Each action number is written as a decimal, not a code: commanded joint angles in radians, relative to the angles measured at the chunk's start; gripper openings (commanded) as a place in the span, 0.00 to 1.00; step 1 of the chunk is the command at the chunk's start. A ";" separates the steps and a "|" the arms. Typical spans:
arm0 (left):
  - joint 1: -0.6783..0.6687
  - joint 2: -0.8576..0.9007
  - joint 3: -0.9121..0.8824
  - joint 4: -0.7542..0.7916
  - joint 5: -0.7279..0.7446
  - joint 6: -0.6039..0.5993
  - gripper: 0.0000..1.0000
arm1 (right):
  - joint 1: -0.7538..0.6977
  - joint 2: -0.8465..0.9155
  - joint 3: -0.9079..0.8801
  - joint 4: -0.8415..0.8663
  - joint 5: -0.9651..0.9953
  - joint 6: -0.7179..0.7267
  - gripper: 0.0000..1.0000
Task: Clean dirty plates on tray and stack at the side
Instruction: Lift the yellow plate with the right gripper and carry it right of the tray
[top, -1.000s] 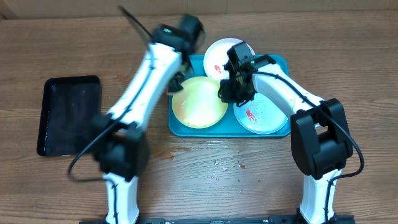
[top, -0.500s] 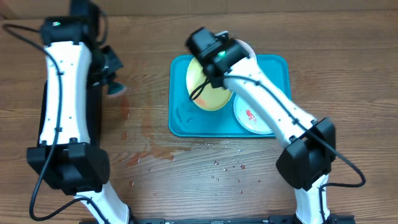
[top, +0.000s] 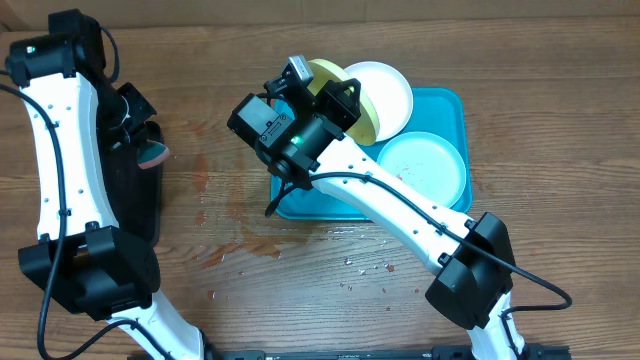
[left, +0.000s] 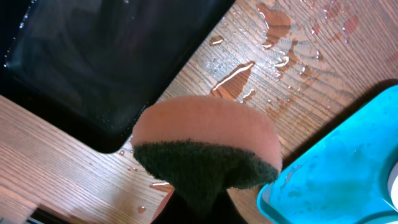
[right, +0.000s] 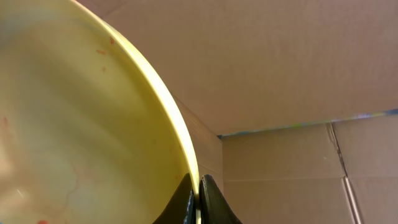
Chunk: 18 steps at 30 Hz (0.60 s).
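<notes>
The turquoise tray (top: 447, 108) holds the white plate (top: 388, 88) at the back and the pale mint plate (top: 425, 170) at the front right. My right gripper (top: 340, 100) is shut on the rim of the yellow-green plate (top: 366, 115) and holds it tilted on edge above the tray's back left. In the right wrist view the fingers (right: 199, 190) pinch that plate's rim (right: 81, 124), which shows faint red specks. My left gripper (top: 145, 148) is shut on a pink and green sponge (top: 154, 153), seen close in the left wrist view (left: 205, 140), above the wet table.
A black tray (top: 132, 205) lies at the left under the left arm and also shows in the left wrist view (left: 106, 56). Water drops and reddish smears lie on the wood (top: 225, 205) between the trays. The turquoise tray's corner (left: 348, 168) is well away from the sponge.
My right gripper has lifted the yellow-green plate off the tray and tipped it on edge. The left arm with the sponge has moved across to the black tray. The mint plate's red smear no longer shows.
</notes>
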 joint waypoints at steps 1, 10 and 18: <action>0.000 -0.010 -0.014 0.001 0.011 0.020 0.04 | -0.004 -0.016 0.028 0.006 -0.121 0.123 0.04; -0.003 -0.010 -0.014 -0.014 0.011 0.023 0.04 | -0.337 -0.042 -0.030 0.047 -0.987 0.270 0.04; -0.003 -0.010 -0.014 -0.010 0.011 0.023 0.04 | -0.946 -0.008 -0.040 -0.082 -1.534 0.267 0.04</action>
